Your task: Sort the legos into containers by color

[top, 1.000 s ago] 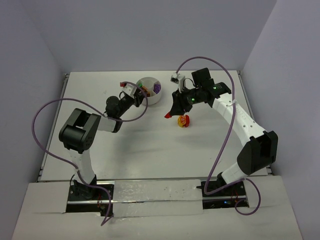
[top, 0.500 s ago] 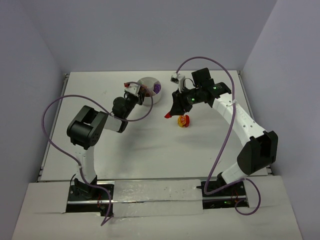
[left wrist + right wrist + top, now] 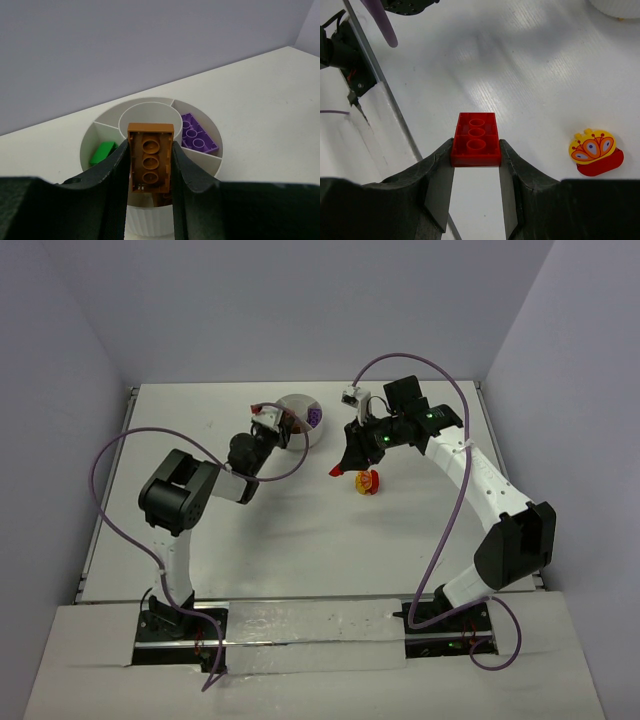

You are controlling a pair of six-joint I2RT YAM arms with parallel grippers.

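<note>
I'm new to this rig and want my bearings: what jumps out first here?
The left gripper holds an orange-brown brick over the white bowl, where a purple brick and a green brick lie in separate sections. The right gripper holds a red brick over the table, near a yellow-and-red crown piece.

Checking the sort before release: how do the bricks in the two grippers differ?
Colour: the left gripper pinches an orange-brown brick; the right gripper pinches a red brick. Place: the orange-brown brick hangs at the white bowl; the red brick over bare table, near a yellow-and-red piece. Shared: same shape, undersides toward the wrist cameras.
</note>
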